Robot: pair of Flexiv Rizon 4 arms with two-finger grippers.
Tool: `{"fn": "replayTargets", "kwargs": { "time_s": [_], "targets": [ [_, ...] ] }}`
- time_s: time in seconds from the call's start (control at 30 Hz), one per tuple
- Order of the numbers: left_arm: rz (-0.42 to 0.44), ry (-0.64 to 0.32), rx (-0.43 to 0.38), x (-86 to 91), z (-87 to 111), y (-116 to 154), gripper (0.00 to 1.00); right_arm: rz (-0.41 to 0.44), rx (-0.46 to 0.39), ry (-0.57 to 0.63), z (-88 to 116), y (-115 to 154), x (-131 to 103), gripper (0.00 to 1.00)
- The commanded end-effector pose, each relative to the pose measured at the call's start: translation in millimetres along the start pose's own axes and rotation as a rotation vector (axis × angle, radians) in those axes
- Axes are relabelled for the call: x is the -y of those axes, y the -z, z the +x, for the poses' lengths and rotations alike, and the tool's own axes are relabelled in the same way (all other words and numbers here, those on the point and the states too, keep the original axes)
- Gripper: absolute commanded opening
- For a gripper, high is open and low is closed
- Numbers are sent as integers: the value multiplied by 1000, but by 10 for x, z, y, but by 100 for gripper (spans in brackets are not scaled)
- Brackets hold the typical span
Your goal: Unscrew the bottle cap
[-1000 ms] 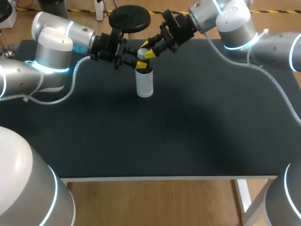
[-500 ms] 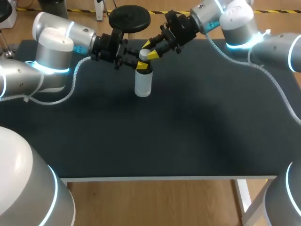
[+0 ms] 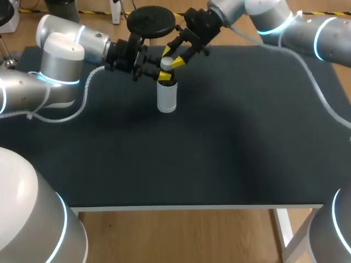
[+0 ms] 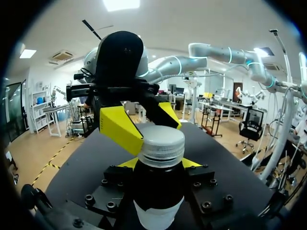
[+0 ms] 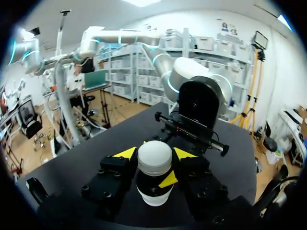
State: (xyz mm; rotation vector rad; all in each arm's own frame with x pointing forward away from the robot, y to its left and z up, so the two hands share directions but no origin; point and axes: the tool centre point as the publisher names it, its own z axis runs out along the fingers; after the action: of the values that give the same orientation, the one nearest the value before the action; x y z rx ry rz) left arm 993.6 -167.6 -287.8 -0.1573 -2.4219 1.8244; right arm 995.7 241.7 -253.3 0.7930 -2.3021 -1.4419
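A white bottle [image 3: 166,97] with a dark neck stands upright near the back of the black table [image 3: 230,153]. My left gripper [image 3: 164,77] comes in from the left, shut on the bottle's neck; in the left wrist view its yellow tips hug the neck [image 4: 159,177] from both sides. My right gripper [image 3: 169,58] comes in from the back right, shut on the silvery cap [image 3: 166,63]. In the right wrist view the cap [image 5: 154,154] sits squeezed between the yellow fingertips [image 5: 125,153]. The left wrist view shows the ribbed cap [image 4: 160,143] with the right gripper's yellow fingers [image 4: 120,128] against it.
The table's back edge [image 3: 230,47] runs just behind the two grippers. Both arms' white cables [image 3: 82,98] trail over the table's back corners. The dark tabletop stretches wide in front of and to the right of the bottle.
My right arm has swung toward the back left and its gripper has turned about the cap. The bottle and left gripper have stayed almost in place, shifting a touch to the left.
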Motion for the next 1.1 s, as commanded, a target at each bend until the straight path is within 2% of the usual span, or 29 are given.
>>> {"fn": "replayTargets", "kwargs": {
  "time_s": [0.03, 0.23, 0.53, 0.73, 1.1],
  "targets": [
    [-1, 1, -6, -12, -27, -7, 0, -15, -377, 35, -66, 79, 5, 0],
    [-1, 1, -6, -12, -27, -7, 0, 3, -528, 80, -34, 61, 2, 0],
    [-1, 1, -6, -12, -27, -7, 0, 41, -683, 158, -61, 54, 1, 0],
    [-1, 1, -6, -12, -27, -7, 0, 61, -830, 222, -48, 89, 31, 0],
    [-1, 1, -6, -12, -27, -7, 0, 169, -1025, 273, -37, 128, 35, 0]
  ]
}}
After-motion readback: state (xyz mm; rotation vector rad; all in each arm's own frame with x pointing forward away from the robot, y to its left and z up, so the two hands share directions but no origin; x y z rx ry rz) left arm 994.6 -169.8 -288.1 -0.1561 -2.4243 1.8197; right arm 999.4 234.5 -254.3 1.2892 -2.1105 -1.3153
